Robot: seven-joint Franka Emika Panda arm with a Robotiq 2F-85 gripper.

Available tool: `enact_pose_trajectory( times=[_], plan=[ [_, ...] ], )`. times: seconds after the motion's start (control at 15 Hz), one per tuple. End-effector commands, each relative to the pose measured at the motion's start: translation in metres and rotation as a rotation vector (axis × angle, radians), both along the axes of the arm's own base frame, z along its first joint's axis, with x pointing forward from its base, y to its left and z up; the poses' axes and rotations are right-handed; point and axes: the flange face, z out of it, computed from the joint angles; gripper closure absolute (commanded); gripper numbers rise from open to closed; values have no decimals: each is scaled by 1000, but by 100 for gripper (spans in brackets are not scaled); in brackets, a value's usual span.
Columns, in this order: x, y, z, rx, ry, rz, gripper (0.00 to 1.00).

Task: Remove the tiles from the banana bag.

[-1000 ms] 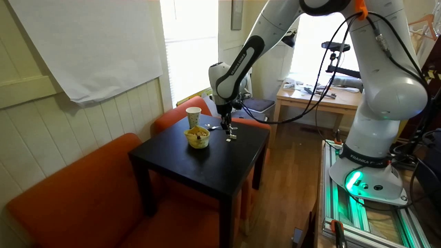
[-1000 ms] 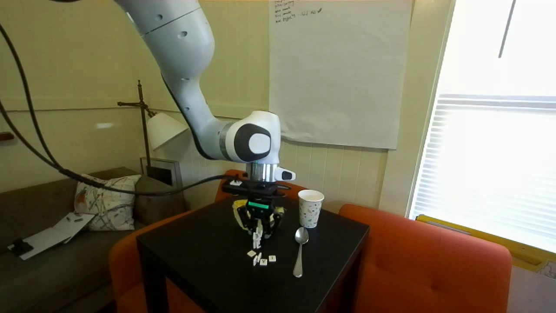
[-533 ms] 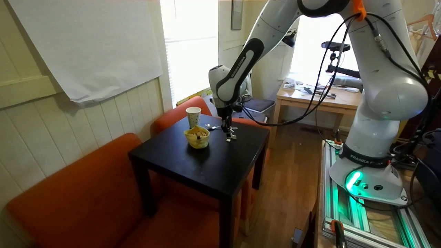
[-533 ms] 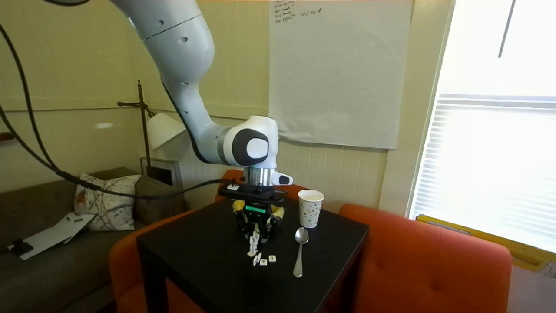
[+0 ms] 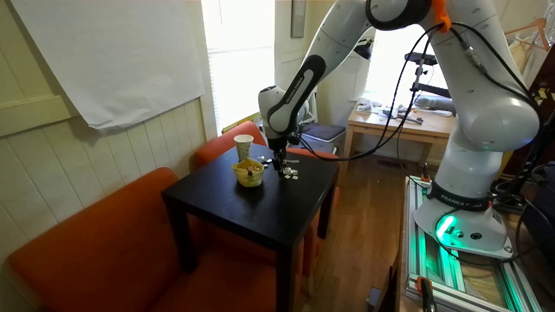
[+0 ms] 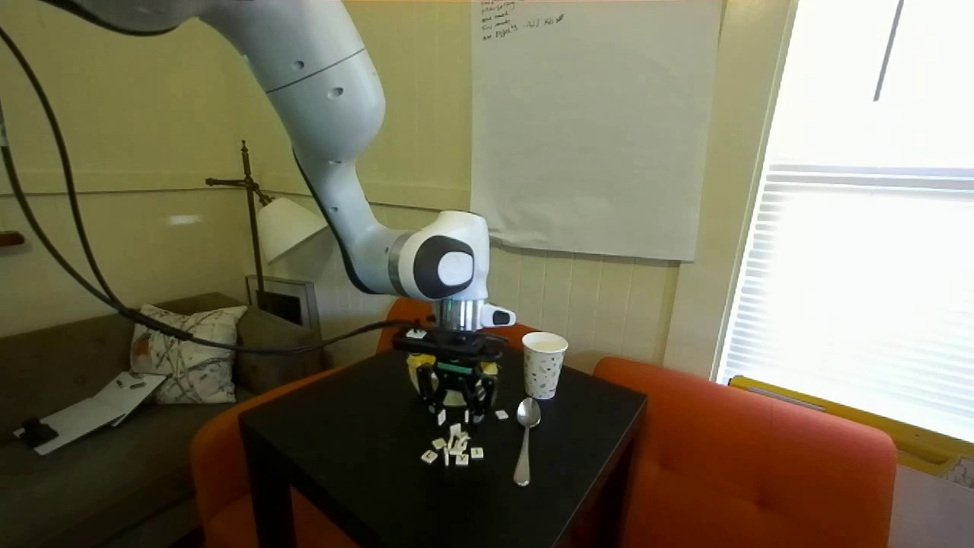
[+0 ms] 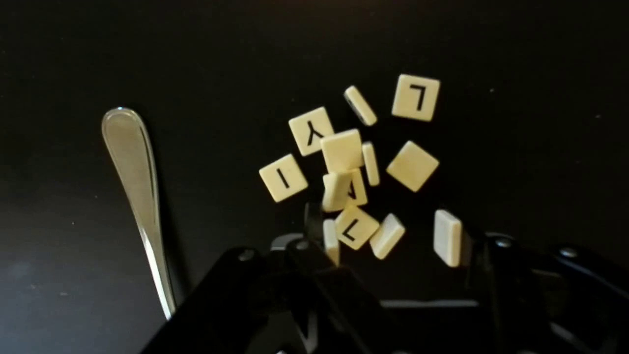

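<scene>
The banana bag [image 5: 243,178] stands on the black table [image 5: 243,212] with pale pieces showing in its opening. In an exterior view the bag [image 6: 491,370] is partly hidden behind my gripper [image 6: 455,416]. My gripper is open just above the table beside the bag; it also shows in the wrist view [image 7: 393,236]. Several pale letter tiles [image 7: 341,150] lie in a loose heap in front of and between the fingers. One tile [image 7: 447,238] is against the right finger and another [image 7: 331,242] against the left finger. The heap shows in both exterior views [image 5: 289,172] [image 6: 459,445].
A metal spoon [image 6: 523,449] lies beside the tiles; its handle [image 7: 128,147] shows in the wrist view. A patterned paper cup [image 6: 543,367] stands near the bag. A single tile [image 6: 501,415] lies near the spoon's bowl. Orange chairs [image 6: 746,441] surround the table.
My gripper has opened. The row of tiles that was between the fingers has dropped and spread into the heap, with one landing near the spoon. The gripper has shifted slightly toward the bag.
</scene>
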Motion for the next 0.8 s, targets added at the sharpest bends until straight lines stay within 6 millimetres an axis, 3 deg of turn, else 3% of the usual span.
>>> enact_pose_trajectory(
  times=[0.0, 0.13, 0.2, 0.47, 0.73],
  plan=[
    [14, 4, 5, -11, -29, 14, 18],
    [16, 8, 13, -42, -22, 36, 2],
    [17, 11, 16, -32, -27, 49, 0],
    [15, 20, 19, -8, -36, 59, 0],
    [28, 33, 49, -3, -147, 96, 0]
  ],
)
